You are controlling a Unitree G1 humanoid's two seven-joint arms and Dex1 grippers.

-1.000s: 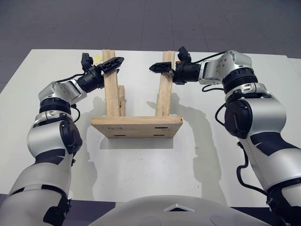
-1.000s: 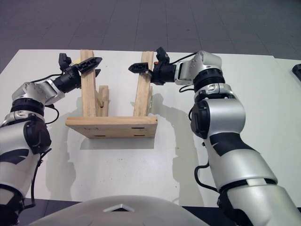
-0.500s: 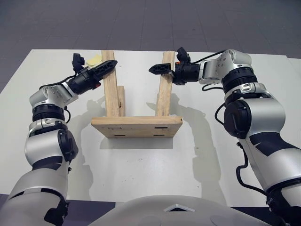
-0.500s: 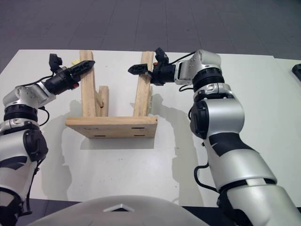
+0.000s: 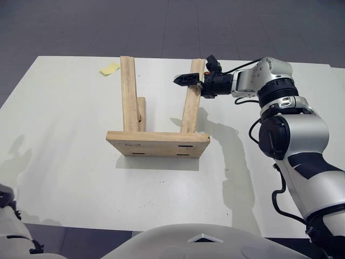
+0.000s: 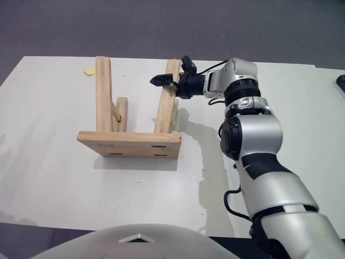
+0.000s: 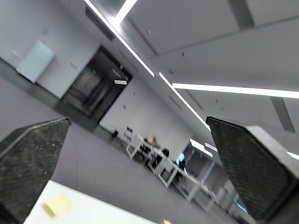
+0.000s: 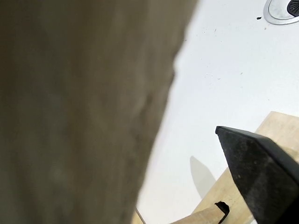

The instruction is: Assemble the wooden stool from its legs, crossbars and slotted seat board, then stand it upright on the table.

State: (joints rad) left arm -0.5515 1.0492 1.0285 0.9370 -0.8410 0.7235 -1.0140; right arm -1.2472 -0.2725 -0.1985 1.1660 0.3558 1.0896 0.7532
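Right gripper [image 5: 190,80]: open, astride the far end of the right wooden leg [image 5: 190,110].
Left gripper [image 7: 140,163]: wide, empty.
Pale wooden stool [image 5: 157,144]: on its side, mid white table [image 5: 64,108], legs toward the far edge.

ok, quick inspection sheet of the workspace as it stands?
Surface: white table.
Job's things: stool lying on its side, seat board on edge, legs pointing away from the robot; not yet upright.
Clutter: yellow note at the table's far left.
Grippers: right gripper at the far end of the right leg; left gripper aimed into the room, fingers open.
Cables: black cable looped along the right arm.
Surroundings: grey tiled floor beyond the table.
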